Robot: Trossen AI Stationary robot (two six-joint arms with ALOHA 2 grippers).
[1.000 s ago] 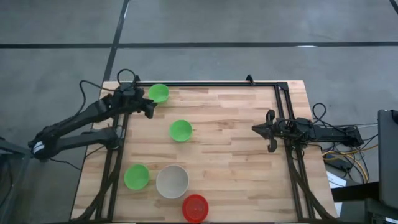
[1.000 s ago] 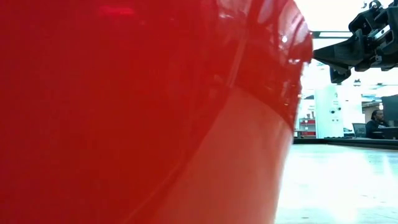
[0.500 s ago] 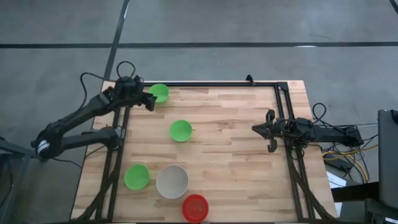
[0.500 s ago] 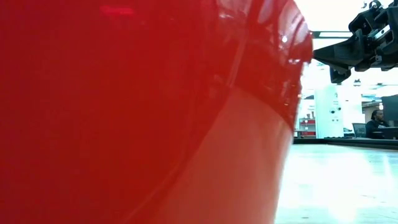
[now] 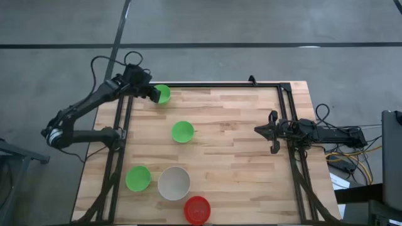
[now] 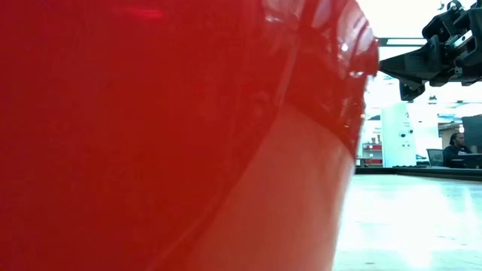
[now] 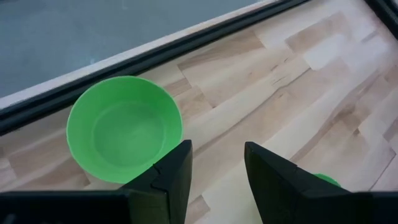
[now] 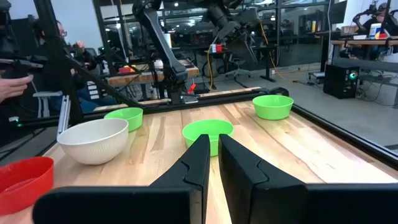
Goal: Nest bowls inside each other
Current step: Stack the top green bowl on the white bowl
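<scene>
Three green bowls stand upright on the wooden table: one at the far left point(image 5: 163, 94), one in the middle point(image 5: 183, 132), one near left point(image 5: 137, 178). The white bowl point(image 5: 174, 182) and the red bowl point(image 5: 197, 209) stand near the front edge. The red bowl point(image 6: 173, 135) fills most of the low view. My left gripper point(image 7: 217, 171) hangs open above the table, just left of the far-left green bowl point(image 7: 124, 127), with nothing between its fingers. My right gripper point(image 8: 213, 155) waits at the right side, level, fingers together.
A black frame rail point(image 5: 220, 85) runs along the table's far edge and down both sides. Bare wood lies between the bowls and my right gripper point(image 5: 271, 132). Cables and equipment point(image 5: 352, 157) sit off the right edge. People sit in the room beyond.
My left gripper has swung toward the table's far edge and risen a little, coming level with the far-left green bowl. It has stayed open. The bowls have kept still.
</scene>
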